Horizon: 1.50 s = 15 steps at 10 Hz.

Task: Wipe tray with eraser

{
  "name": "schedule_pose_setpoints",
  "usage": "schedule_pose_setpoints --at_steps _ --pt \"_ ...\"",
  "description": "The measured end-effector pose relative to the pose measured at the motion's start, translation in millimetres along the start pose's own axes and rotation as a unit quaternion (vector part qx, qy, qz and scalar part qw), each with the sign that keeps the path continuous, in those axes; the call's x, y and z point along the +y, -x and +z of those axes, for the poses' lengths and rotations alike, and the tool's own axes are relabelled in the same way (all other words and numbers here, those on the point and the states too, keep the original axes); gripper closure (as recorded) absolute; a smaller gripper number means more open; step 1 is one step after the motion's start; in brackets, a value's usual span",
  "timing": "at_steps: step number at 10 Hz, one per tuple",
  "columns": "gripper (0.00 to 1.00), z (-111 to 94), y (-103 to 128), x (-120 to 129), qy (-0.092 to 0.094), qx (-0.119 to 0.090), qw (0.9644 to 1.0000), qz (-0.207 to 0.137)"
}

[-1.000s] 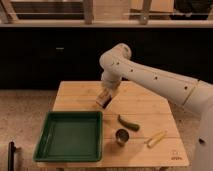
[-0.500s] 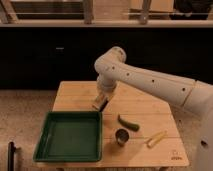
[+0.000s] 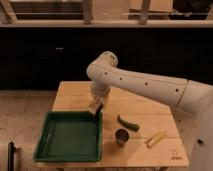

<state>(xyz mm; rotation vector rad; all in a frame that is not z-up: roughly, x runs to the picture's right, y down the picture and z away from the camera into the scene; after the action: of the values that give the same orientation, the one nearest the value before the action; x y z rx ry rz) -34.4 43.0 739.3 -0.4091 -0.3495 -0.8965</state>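
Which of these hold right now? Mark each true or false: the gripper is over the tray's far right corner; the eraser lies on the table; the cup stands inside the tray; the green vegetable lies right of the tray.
1. The gripper is over the far right corner of the large dark-green plastic tray. True.
2. The small tan block eraser lies on the wooden table. False: it is at the gripper.
3. The dark metal cup stands inside the tray. False: it stands on the table, right of the tray.
4. The green curved vegetable lies right of the tray. True.
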Motion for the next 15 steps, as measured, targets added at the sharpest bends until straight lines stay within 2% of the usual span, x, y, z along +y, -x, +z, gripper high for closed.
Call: schedule_pose_setpoints --at_steps 2,4,13,15 --pt "1.0 3 10 1 -0.001 -0.001 1.0 -0.007" --pt "1.0 4 27 -7 -0.001 -0.006 0.9993 -0.038" --pt "1.0 27 64 -21 -0.008 -0.02 0.9977 -0.065" --pt "1.0 26 69 -19 -0.012 -0.024 0.9974 -0.066"
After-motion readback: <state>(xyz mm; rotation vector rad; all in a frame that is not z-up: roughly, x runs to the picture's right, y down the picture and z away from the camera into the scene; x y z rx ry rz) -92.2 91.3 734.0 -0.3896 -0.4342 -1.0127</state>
